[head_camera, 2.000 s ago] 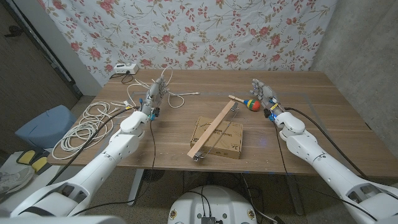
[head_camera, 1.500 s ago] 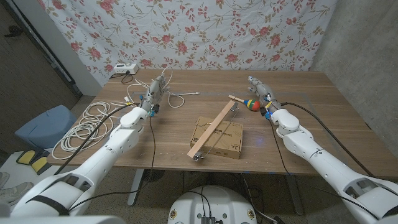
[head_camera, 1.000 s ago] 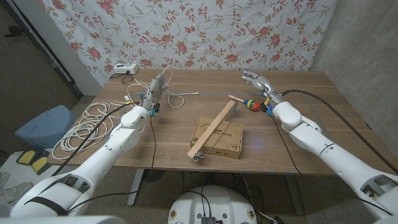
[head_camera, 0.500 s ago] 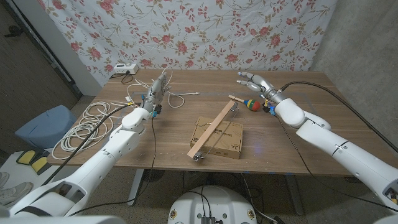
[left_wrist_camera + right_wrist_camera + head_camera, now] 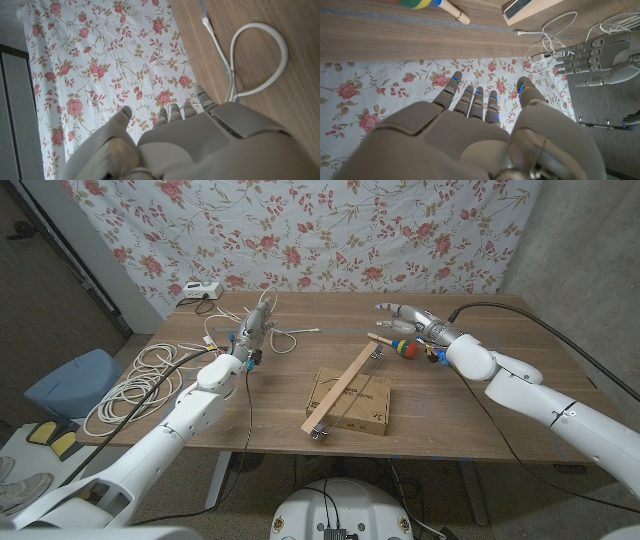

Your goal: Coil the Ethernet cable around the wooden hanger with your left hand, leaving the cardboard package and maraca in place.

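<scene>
Two hands up, both holding nothing. Left hand [image 5: 255,325] is raised over the far-left desk [image 5: 480,395], fingers extended and apart, right at the white Ethernet cable [image 5: 283,336]. Right hand [image 5: 408,317] hovers spread over the far right, just beyond the maraca [image 5: 396,345].

Cable lies in loose loops on the far-left desk, plug end [image 5: 205,20] trailing free. Judgement: light, limp, springy jacket, so loops likely relax unless kept under tension. Best hold looks like a pinch just behind the plug or on a loop crown, not mid-slack.

Wooden hanger [image 5: 343,388] lies diagonally across the cardboard package [image 5: 353,402] at mid-desk, far end near the maraca handle. Rigid and light; it probably skates on the cardboard once the cable pulls on it, and could nudge the maraca.

Package looks closed, contents not visible. No other container on the desk. Separate bundle of cords [image 5: 125,395] lies near the left edge, not the target by the look of it.
</scene>
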